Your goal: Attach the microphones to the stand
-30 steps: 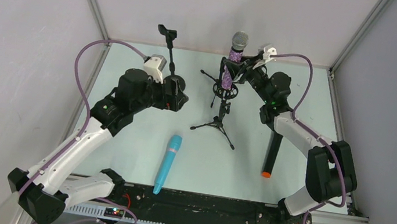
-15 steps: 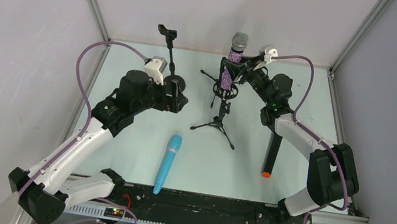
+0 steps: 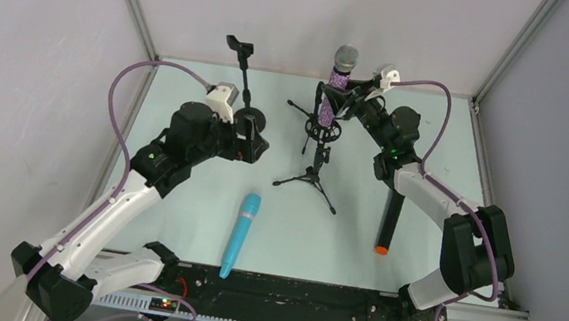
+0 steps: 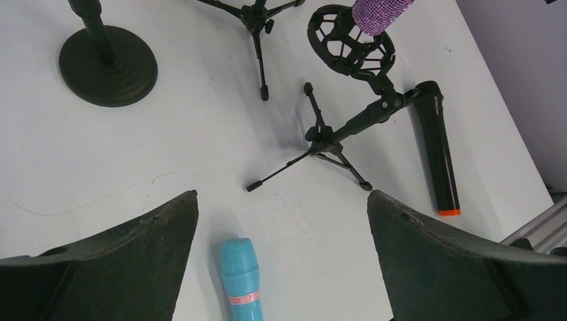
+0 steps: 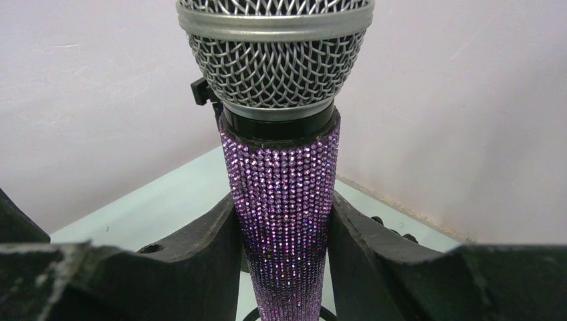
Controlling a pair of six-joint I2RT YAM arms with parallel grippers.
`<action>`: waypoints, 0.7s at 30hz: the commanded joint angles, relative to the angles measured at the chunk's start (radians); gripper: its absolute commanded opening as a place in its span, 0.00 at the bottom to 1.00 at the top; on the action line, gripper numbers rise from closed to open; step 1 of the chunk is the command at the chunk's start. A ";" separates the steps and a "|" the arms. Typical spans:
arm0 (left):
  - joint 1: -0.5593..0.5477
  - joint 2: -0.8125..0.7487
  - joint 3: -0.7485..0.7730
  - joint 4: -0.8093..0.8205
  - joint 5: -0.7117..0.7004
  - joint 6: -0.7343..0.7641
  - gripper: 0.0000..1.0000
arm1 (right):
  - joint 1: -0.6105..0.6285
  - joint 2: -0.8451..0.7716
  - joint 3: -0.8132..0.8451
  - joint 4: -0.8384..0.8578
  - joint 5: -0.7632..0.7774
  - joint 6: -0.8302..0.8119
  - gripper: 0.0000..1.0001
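The right gripper (image 5: 284,264) is pinching the purple microphone (image 5: 281,194) by its glittery body, one finger pressing on each side just below the silver mesh head, and is holding it upright over the tripod stand (image 3: 315,155). The tail of the microphone is entering the black ring cradle (image 4: 351,43) at the top of that stand, so the step in hand is judged to be seating it. To do this well, the microphone should be travelling straight along the cradle's axis, with gentle downward pressure. The light tripod may be tipping or sliding on the worktop (image 3: 295,242) if it is pushed sideways, and the grip should be opening only once the body is sitting firmly. The left gripper (image 4: 282,200) is hanging to the left of the tripod stand with its fingers spread and nothing between them. The turquoise microphone (image 3: 241,232) is lying flat, nearer the arm bases and to the left of the tripod stand. The black microphone (image 3: 391,217) is lying flat to its right, and both are waiting.
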 commanded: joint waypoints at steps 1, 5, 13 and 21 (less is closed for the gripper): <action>-0.005 -0.027 -0.009 0.033 -0.015 0.003 1.00 | -0.003 -0.017 0.006 0.078 0.003 -0.016 0.00; -0.006 -0.027 -0.011 0.032 -0.017 0.002 1.00 | -0.008 -0.019 -0.007 0.085 0.005 -0.011 0.00; -0.005 -0.024 -0.018 0.032 -0.013 -0.001 1.00 | -0.011 -0.006 -0.012 0.085 -0.012 -0.003 0.00; -0.006 -0.024 -0.023 0.033 -0.013 -0.001 1.00 | -0.013 0.011 -0.014 0.098 -0.015 -0.003 0.00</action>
